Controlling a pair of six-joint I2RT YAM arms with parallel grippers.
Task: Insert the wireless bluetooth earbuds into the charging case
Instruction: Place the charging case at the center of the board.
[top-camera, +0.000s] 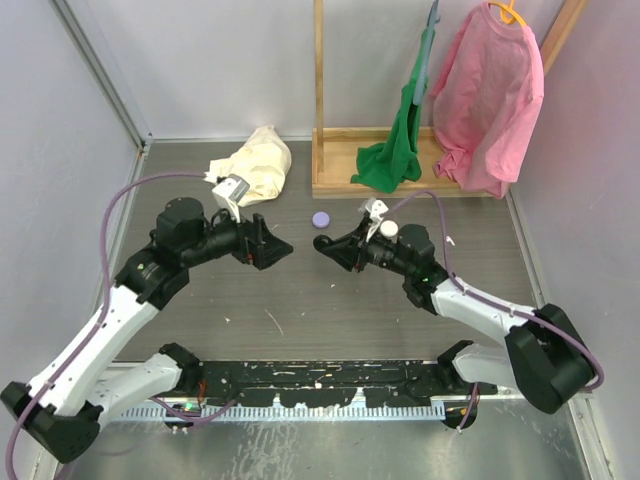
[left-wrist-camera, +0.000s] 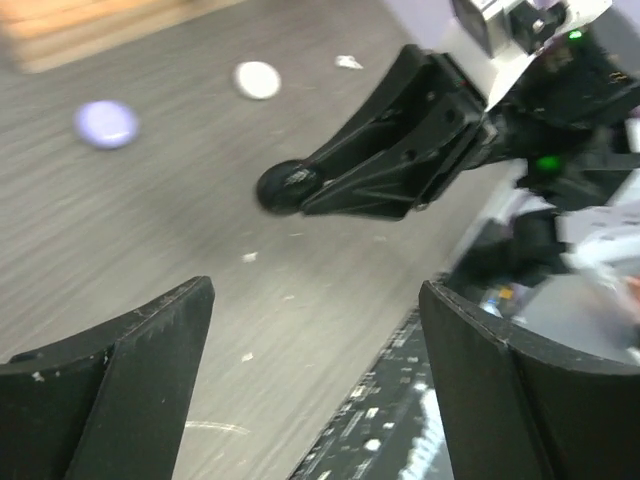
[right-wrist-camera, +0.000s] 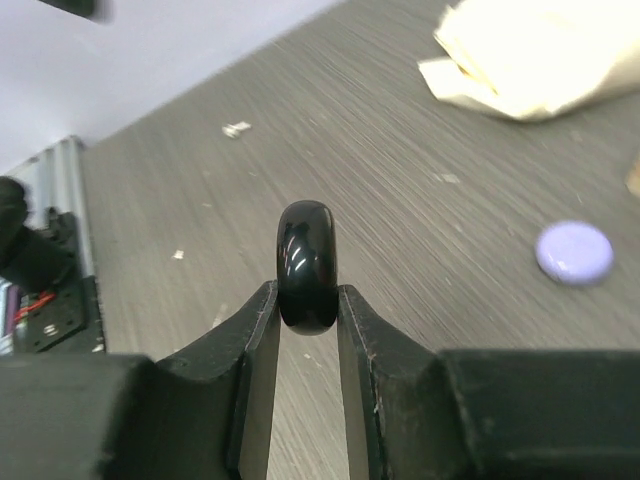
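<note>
Charging case (right-wrist-camera: 307, 265), glossy black and rounded, sits edge-on, clamped between the fingers of the right tool (right-wrist-camera: 307, 292), just right of centre in the top view, above the grey surface (right-wrist-camera: 400, 150). The left tool (left-wrist-camera: 315, 288) faces it, fingers spread apart and holding nothing. A lilac disc (top-camera: 320, 219) lies just above them in the frame, with a cream cloth (top-camera: 255, 160) to its upper left.

**Two white-and-black arms trailing purple cables**

The left arm (top-camera: 92, 338) and right arm (top-camera: 480, 305) share white shells and bulky black joints. A purple cable (top-camera: 128, 187) loops off each. The left hand (top-camera: 287, 250) and right hand (top-camera: 320, 243) are matte black, with wedge-shaped fingers (left-wrist-camera: 130, 375) flecked pale. A green light (left-wrist-camera: 547, 162) glows near the right wrist.
</note>
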